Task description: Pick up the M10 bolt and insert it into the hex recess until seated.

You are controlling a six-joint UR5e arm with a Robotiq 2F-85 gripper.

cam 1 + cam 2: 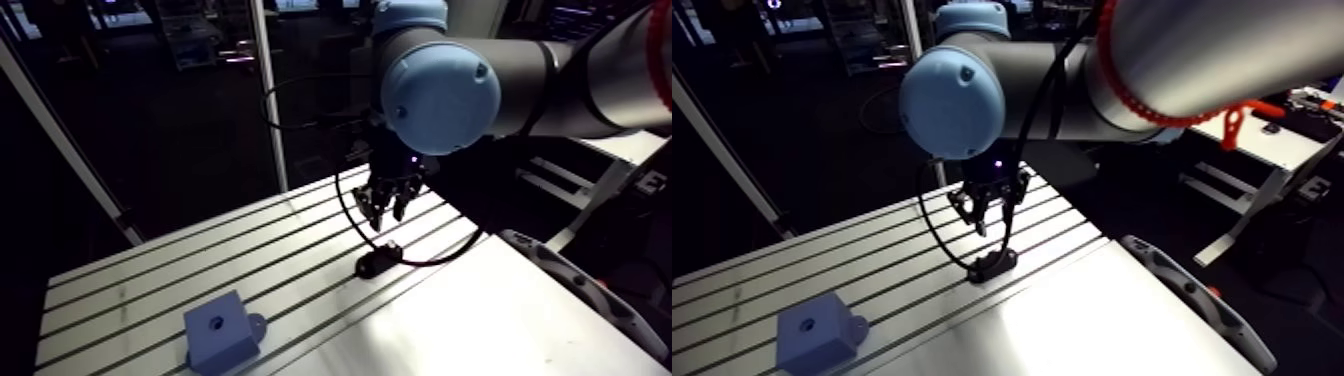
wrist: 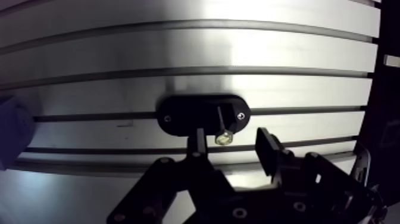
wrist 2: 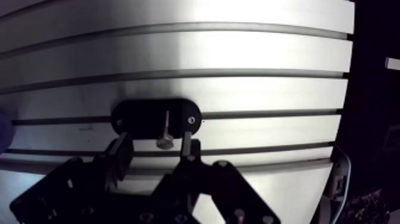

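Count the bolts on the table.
1. The bolt lies across the black holder, its head under the open claw. No other shows, though the arm hides some table.

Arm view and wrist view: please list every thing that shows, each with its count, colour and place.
table: one, silver, slotted, under all the rest.
block: one, blue, with a hole in its top, on the table, apart from the holder.
holder: one, black, oval, on the table below the tool.
bolt: one, dark shank and bright hex head, on the holder, its head seen between the tool's fingers.
curved part: one, grey, at the table's edge; I cannot tell what it is.
arm: one, dark with a light-blue cap, over the table.
tool: one, black, open, above the holder.
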